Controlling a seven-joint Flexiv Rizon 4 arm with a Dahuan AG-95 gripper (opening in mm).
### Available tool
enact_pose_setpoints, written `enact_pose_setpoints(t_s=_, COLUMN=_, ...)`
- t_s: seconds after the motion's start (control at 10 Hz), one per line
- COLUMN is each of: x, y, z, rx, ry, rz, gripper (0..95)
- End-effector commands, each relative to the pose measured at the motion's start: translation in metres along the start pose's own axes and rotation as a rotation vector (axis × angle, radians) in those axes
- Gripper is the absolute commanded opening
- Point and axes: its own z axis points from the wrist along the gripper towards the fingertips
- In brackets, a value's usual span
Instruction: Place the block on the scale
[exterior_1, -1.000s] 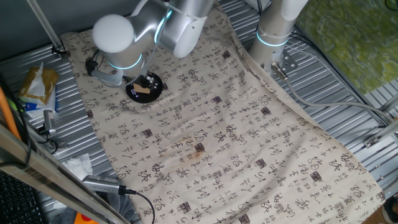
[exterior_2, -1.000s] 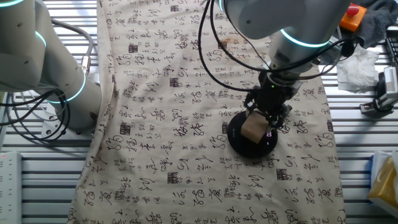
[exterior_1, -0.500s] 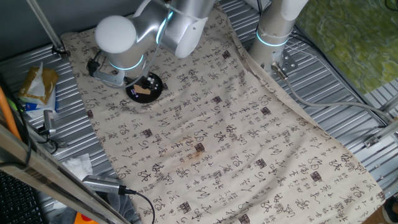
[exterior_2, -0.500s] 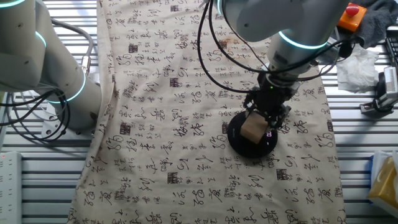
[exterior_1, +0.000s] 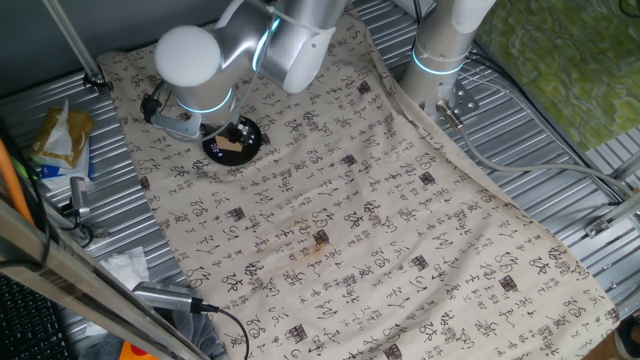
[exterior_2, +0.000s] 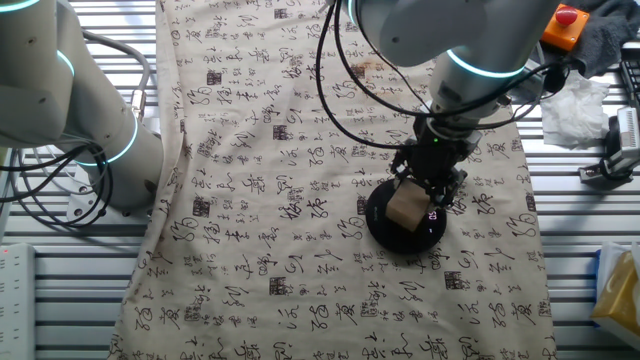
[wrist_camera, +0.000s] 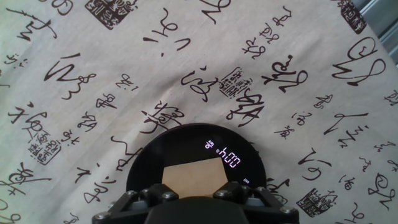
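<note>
Hand view looks straight down my fingers: the block (wrist_camera: 193, 174) sits on the scale (wrist_camera: 155, 162), its pale tan top face plain, with the near edge hidden behind the black body of my gripper (wrist_camera: 194, 198). Just past the block, the scale's lit display (wrist_camera: 225, 158) glows white on the black disc. The disc lies on a cream cloth (wrist_camera: 124, 81) printed with black calligraphy, which covers the surface.

In the other fixed view my gripper (exterior_2: 428, 190) stands right over the block (exterior_2: 405, 207), fingers down on either side of it, and the block rests on the scale (exterior_2: 385, 232) toward the side nearest my wrist. I cannot tell whether my fingers are pressing the block's sides or standing a little off them; the dark fingers blur against the dark disc. Black cables loop down from my arm (exterior_2: 450, 40) to the wrist.

In one fixed view the scale (exterior_1: 250, 145) lies near a far corner of the cloth (exterior_1: 400, 240), with the block (exterior_1: 232, 147) a small tan patch on it, partly under my wrist. A brown stain (exterior_1: 318, 240) marks the cloth well apart from the scale, near its middle.
</note>
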Motion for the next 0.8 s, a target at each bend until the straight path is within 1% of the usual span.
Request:
enact_pose_setpoints(t_s=0.1, x=0.0001, y=0.0001, z=0.0003, rx=0.004, ry=-0.006, rz=0.000, gripper=19.0)
enact_pose_setpoints(t_s=0.3, x=0.0001, y=0.0001, z=0.0003, rx=0.012, ry=-0.014, rz=-0.002, gripper=19.0)
enact_pose_setpoints(t_s=0.4, x=0.0001, y=0.0001, z=0.0003, rx=0.018, ry=-0.020, rz=-0.002, gripper=38.0)
enact_pose_setpoints(t_s=0.5, x=0.0001, y=0.0001, z=0.0003, rx=0.029, ry=-0.030, rz=-0.006, gripper=38.0)
enact_pose_setpoints(t_s=0.6, x=0.0001, y=0.0001, z=0.0003, rx=0.033, ry=-0.033, rz=-0.007, gripper=38.0)
enact_pose_setpoints(t_s=0.7, x=0.0001, y=0.0001, z=0.0003, rx=0.034, ry=-0.036, rz=-0.008, gripper=57.0)
enact_pose_setpoints(t_s=0.8, x=0.0001, y=0.0001, z=0.0003, rx=0.037, ry=-0.038, rz=-0.009, gripper=57.0)
